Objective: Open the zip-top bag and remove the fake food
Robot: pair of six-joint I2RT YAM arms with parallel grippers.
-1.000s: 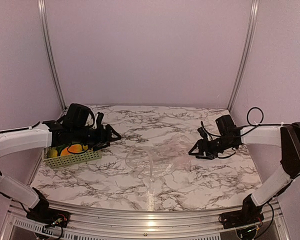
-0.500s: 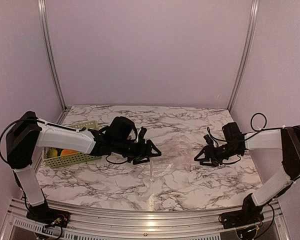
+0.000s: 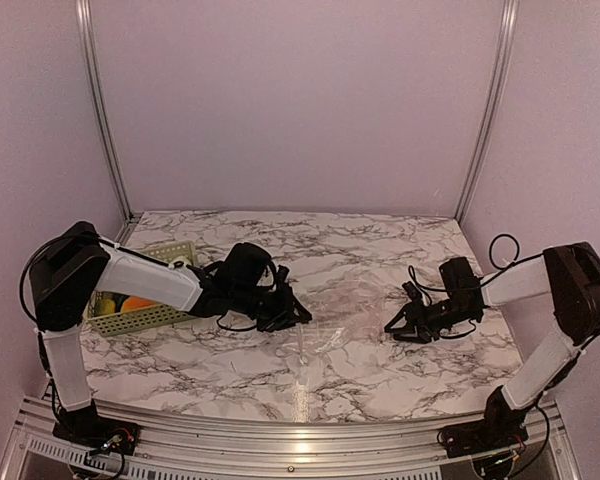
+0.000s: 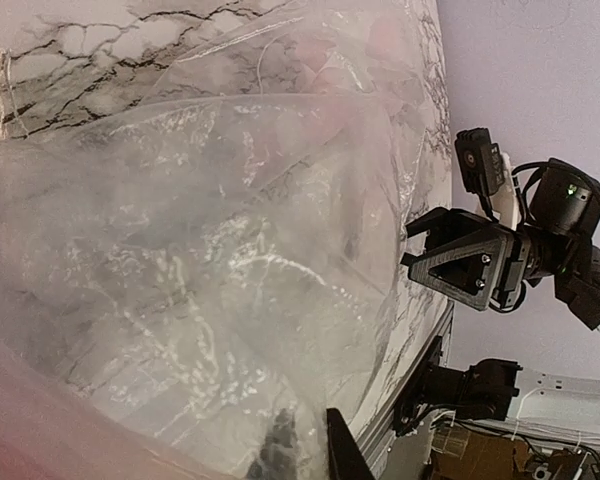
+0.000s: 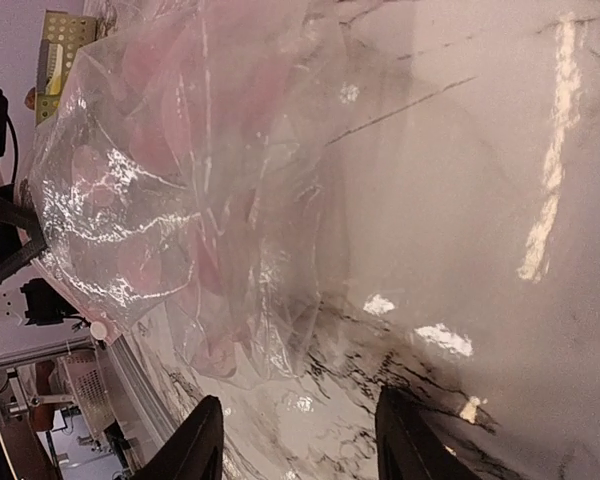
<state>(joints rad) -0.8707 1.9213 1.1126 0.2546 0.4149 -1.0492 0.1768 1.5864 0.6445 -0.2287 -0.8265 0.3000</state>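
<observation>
The clear, crinkly plastic zip-top bag point(image 3: 330, 322) is partly raised off the marble-patterned table point(image 3: 380, 260), well apart from the pale green slotted plastic basket point(image 3: 150, 320), on its right-arm side. No toy shape shows through the film. The yellow and orange plastic fake food point(image 3: 135, 303) sits inside the basket, so the emptying looks done, or nearly so. Whether the zip stands open cannot be told.

The left gripper point(image 3: 298, 318) is at the bag's edge nearest the basket, its jaws narrow and seemingly pinching film. The right gripper point(image 3: 395, 330), at the bag's edge farthest from the basket, has its jaws parted and holds nothing. Probably only the release is left.
</observation>
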